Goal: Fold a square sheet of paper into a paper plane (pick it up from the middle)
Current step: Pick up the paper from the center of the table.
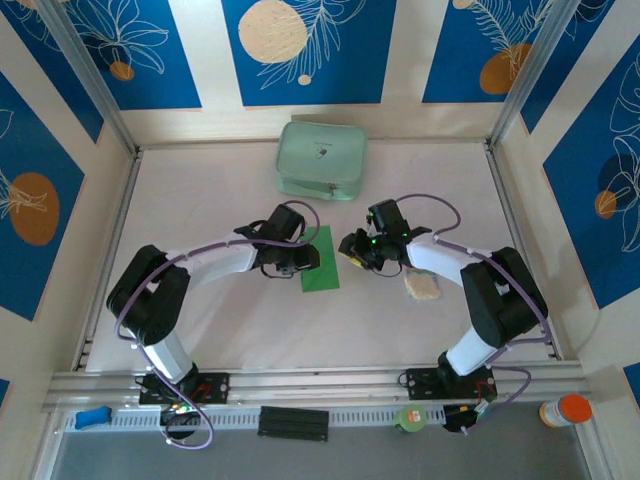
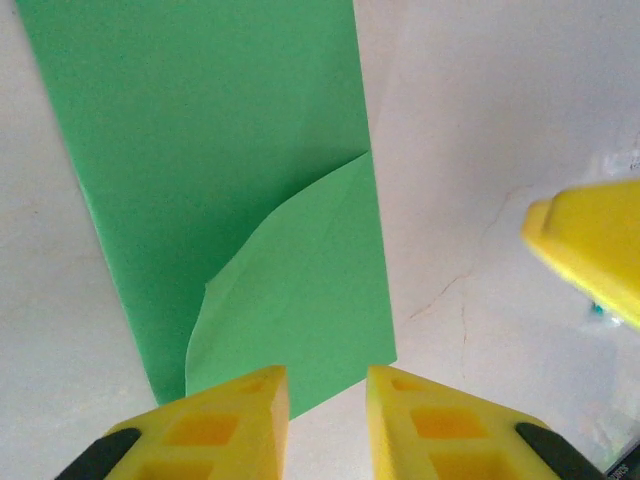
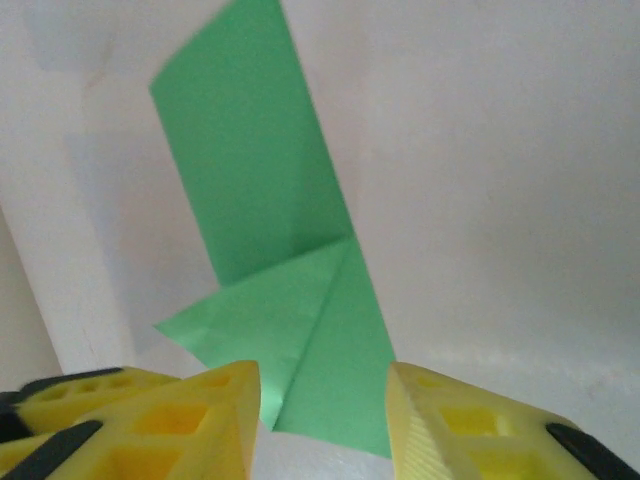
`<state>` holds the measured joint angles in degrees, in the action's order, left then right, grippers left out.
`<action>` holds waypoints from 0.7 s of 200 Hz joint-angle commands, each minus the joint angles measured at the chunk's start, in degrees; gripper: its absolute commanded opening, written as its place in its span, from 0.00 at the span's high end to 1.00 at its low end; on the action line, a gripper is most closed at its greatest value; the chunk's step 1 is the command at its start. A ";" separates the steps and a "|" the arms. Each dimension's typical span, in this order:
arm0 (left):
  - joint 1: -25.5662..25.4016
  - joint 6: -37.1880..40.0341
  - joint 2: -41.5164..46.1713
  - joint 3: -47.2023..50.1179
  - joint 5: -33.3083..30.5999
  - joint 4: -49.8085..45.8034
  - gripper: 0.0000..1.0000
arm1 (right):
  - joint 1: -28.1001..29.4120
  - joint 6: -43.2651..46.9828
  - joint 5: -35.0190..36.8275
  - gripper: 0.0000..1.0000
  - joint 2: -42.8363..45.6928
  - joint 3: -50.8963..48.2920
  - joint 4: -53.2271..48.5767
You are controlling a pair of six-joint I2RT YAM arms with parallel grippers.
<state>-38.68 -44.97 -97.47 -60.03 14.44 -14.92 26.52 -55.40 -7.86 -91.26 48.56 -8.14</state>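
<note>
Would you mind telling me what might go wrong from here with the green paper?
The corner flap on the square sheet of paper looks bowed rather than lying flat, so it may spring open before it is creased. The left hand sits at the sheet's edge and could nudge it askew.

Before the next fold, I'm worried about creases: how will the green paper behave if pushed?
Probably floppy: the paper has a folded corner that curls up instead of lying flat. It is likely light, so it may slide on the smooth table.
</note>
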 commanded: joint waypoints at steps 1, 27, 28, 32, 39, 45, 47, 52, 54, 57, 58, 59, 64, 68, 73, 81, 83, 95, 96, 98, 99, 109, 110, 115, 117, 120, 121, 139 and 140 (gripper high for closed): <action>0.87 -0.62 -0.58 -2.06 -0.11 1.57 0.72 | 1.23 -4.24 -0.58 0.60 1.11 -1.52 1.11; 1.22 -0.88 -2.65 -3.27 -1.25 1.79 0.73 | 2.19 -6.10 -1.28 0.58 -0.08 -1.88 2.36; 1.27 -0.90 -2.78 -3.31 -1.38 1.80 0.73 | 2.21 -6.16 -1.28 0.58 -0.16 -1.88 2.48; 1.36 -0.90 -3.04 -3.39 -1.70 1.62 0.74 | 2.29 -6.44 -1.48 0.58 -0.34 -1.96 2.72; 1.60 -0.99 -3.44 -3.51 -2.18 1.41 0.75 | 2.51 -6.79 -1.75 0.58 -0.69 -1.95 3.16; 1.80 -0.99 -3.74 -3.42 -2.58 1.46 0.76 | 2.65 -7.14 -1.96 0.57 -1.04 -1.93 3.47; 1.86 -1.04 -3.88 -3.38 -2.68 1.51 0.76 | 2.72 -7.24 -2.02 0.57 -1.14 -1.90 3.59; 1.93 -1.16 -3.99 -3.30 -3.15 1.56 0.78 | 2.86 -7.58 -2.20 0.57 -1.48 -1.80 3.70; 2.04 -1.26 -4.10 -3.17 -3.29 1.58 0.78 | 2.91 -7.72 -2.17 0.57 -1.60 -1.71 3.78; 2.04 -1.40 -4.20 -3.12 -3.54 1.65 0.79 | 2.92 -7.78 -2.27 0.57 -1.77 -1.64 3.88; 2.03 -1.42 -4.21 -3.10 -3.58 1.74 0.79 | 2.96 -7.79 -2.35 0.57 -1.84 -1.63 3.90; 2.03 -1.43 -4.26 -3.04 -3.60 1.78 0.79 | 2.99 -7.88 -2.43 0.57 -1.87 -1.58 3.91; 2.15 -1.65 -4.53 -2.80 -3.85 2.14 0.80 | 3.05 -8.16 -2.55 0.57 -2.22 -1.45 4.04; 2.18 -1.84 -4.69 -2.67 -3.95 2.30 0.81 | 3.07 -8.55 -2.77 0.57 -2.60 -1.37 4.19; 2.20 -2.09 -4.89 -2.49 -4.13 2.51 0.82 | 3.09 -8.94 -3.05 0.57 -3.04 -1.25 4.43; 2.21 -2.36 -5.23 -2.07 -4.24 2.85 0.83 | 3.10 -9.63 -3.58 0.57 -3.75 -1.03 4.79; 2.25 -2.46 -5.24 -2.03 -4.24 3.07 0.84 | 3.10 -9.70 -3.64 0.57 -3.92 -0.95 4.87; 2.24 -2.77 -5.51 -1.52 -4.57 3.47 0.85 | 3.18 -10.33 -4.20 0.57 -4.97 -0.36 5.22; 2.26 -2.81 -5.52 -1.51 -4.58 3.43 0.85 | 3.27 -10.34 -4.19 0.57 -5.02 -0.33 5.23; 2.26 -2.90 -5.60 -1.43 -4.66 3.48 0.85 | 3.29 -10.43 -4.19 0.57 -5.23 -0.27 5.30; 2.23 -2.96 -5.66 -1.42 -4.71 3.48 0.85 | 3.28 -10.43 -4.23 0.57 -5.28 -0.24 5.32; 2.20 -3.30 -5.80 -1.03 -5.27 3.62 0.86 | 3.40 -10.69 -4.44 0.58 -6.12 0.38 5.33; 2.25 -3.34 -5.80 -1.00 -5.28 3.60 0.87 | 3.43 -10.78 -4.45 0.58 -6.16 0.39 5.33; 2.24 -3.51 -5.91 -0.71 -5.53 3.73 0.87 | 3.51 -10.77 -4.55 0.59 -6.55 0.71 5.41; 2.28 -3.60 -5.89 -0.64 -5.60 3.81 0.87 | 3.53 -10.78 -4.61 0.59 -6.71 0.89 5.42; 2.22 -3.71 -5.89 -0.51 -5.72 3.89 0.87 | 3.58 -10.85 -4.69 0.60 -6.92 1.11 5.42; 2.26 -3.76 -5.93 -0.43 -5.73 3.87 0.87 | 3.64 -10.91 -4.70 0.60 -7.00 1.15 5.42; 2.23 -4.57 -6.06 0.63 -6.51 4.43 0.89 | 4.00 -11.05 -4.71 0.64 -7.96 2.09 5.34; 2.22 -4.63 -6.06 0.71 -6.52 4.45 0.89 | 3.99 -11.10 -4.71 0.65 -7.96 2.12 5.29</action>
<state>-36.86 -47.99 -102.50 -60.95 9.93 -11.40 29.80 -65.12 -10.94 -98.17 48.10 -3.38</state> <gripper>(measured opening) 0.118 0.377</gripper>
